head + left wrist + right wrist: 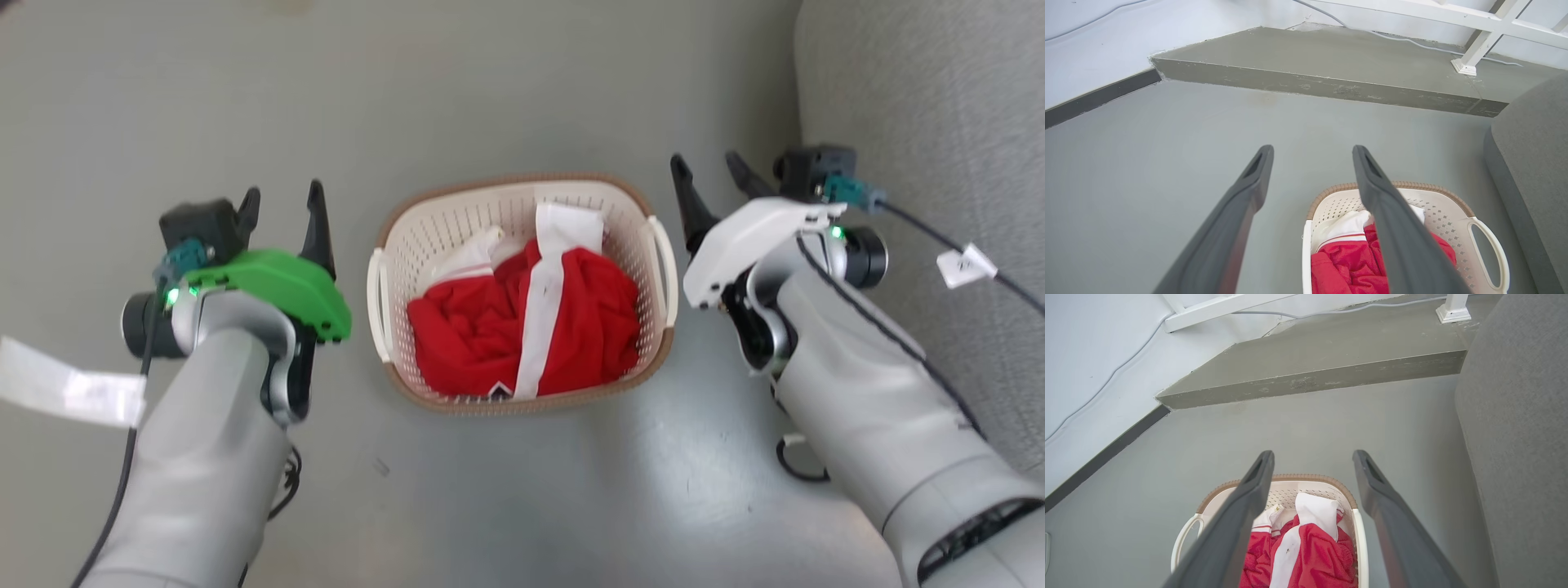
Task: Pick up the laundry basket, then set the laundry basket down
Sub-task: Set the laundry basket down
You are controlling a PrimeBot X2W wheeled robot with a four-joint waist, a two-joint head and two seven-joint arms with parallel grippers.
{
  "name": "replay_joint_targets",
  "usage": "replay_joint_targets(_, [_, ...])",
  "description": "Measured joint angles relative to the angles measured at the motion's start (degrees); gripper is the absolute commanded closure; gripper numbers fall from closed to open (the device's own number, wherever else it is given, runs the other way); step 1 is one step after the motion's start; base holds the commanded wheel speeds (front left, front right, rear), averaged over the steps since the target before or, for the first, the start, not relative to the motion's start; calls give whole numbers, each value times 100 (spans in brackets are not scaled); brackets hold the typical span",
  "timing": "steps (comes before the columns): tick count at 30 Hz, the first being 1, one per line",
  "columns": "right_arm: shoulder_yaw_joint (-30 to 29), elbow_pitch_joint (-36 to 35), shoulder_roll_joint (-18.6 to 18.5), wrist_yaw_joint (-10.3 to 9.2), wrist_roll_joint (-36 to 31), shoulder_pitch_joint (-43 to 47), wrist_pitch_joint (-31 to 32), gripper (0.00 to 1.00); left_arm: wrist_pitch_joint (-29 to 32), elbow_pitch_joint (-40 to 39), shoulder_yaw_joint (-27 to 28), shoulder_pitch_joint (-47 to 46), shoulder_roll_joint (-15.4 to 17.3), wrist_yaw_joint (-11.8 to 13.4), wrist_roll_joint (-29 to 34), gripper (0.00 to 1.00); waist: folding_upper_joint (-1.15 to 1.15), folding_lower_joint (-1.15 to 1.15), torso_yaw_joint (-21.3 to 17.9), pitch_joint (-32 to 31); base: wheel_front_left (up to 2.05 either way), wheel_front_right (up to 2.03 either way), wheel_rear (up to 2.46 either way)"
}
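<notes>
The laundry basket (441, 233) is sitting on the grey floor (490, 98) at the centre of the frame, holding a red-and-white garment (490, 327). The left gripper (284, 192) is hovering at centre left near its handle, fingers spread and gripping nothing. The right gripper (704, 159) is doing likewise at centre right, beside the grey sofa (922, 82).

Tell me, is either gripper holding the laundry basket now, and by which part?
Nothing is held. The left gripper and right gripper are open, one on each side of the laundry basket.
</notes>
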Motion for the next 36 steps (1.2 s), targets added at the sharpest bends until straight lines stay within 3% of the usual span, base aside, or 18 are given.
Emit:
replay_joint_targets(26, [-402, -990, 26, -2, -641, 1946, 0, 0, 0, -1405, 801, 2593, 100, 49, 672, 0, 0, 0, -161, -1898, 0, 0, 0])
replay_joint_targets(36, [-532, -1429, 31, -9, -808, 2430, 0, 0, 0, -1986, 1044, 3190, 98, 66, 947, 0, 0, 0, -191, -2337, 0, 0, 0])
